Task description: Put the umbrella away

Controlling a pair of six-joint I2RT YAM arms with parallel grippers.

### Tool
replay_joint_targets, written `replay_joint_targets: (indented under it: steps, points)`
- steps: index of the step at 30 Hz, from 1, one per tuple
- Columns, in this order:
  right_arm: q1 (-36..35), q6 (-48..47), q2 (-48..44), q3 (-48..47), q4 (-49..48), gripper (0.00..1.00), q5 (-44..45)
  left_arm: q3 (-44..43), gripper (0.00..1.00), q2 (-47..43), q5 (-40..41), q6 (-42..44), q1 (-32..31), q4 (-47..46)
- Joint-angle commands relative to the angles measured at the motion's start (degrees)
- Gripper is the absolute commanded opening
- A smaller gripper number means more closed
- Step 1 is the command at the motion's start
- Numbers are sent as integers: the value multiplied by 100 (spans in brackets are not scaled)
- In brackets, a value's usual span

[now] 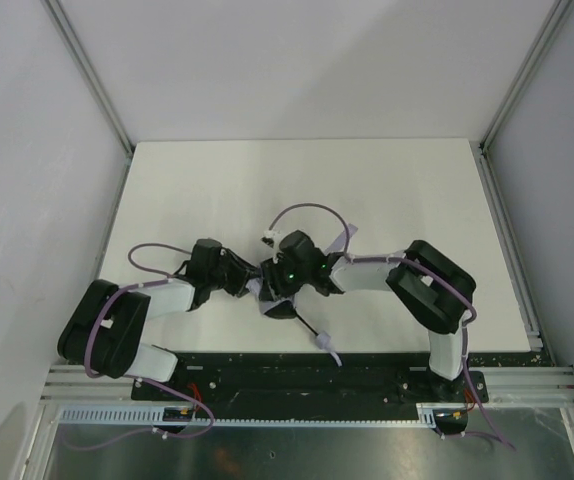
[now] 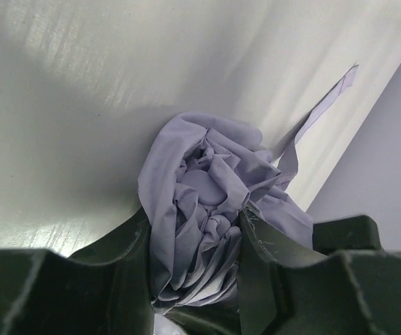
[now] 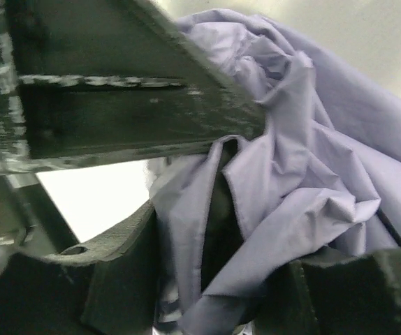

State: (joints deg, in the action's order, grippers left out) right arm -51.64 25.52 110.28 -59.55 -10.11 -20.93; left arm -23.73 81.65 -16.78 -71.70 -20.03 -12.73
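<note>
Crumpled umbrella at mid-front of bench, between the two arms. The left jaws stand partly closed, pinching bunched canopy; the right jaws likewise grip fabric folds.

A white table fills the middle of the overhead view, with pale grey walls on three sides and slanting metal posts at its far corners. Along its near edge lies a black plate on silver rails, with a white slotted strip just in front.
</note>
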Motion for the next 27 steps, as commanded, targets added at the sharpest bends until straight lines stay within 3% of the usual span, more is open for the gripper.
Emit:
replay_joint_targets:
  steps: [1, 7, 14, 16, 20, 21, 25, 27]
  points:
    - [-916, -1351, 59, -503, 2195, 55, 2539, 59, 0, 238, 136, 437, -299, 1457]
    - [-1626, -1733, 465, -1468, 2846, 72, 4467, -178, 0, 336, 221, 522, -315, 2172]
    - [-1868, -1822, 1013, -1980, 2785, 72, 5471, -214, 0, 306, 233, 385, -390, 2297]
    - [-1835, -1712, 1156, -1983, 2788, 63, 5350, -227, 0, 274, 211, 359, -395, 2336]
    - [-1760, -1427, 1215, -1569, 2583, 16, 4856, -279, 0, 195, 186, 342, -403, 2412]
    - [-1708, -1334, 1167, -1362, 2434, 8, 4608, -293, 0, 164, 180, 350, -399, 2418]
    - [-1352, -1032, 938, -377, 1648, 0, 3155, -408, 0, 13, 197, 478, -388, 2417]
    - [-1073, -871, 843, 129, 1025, 0, 2306, -496, 19, -82, 215, 580, -363, 2414]
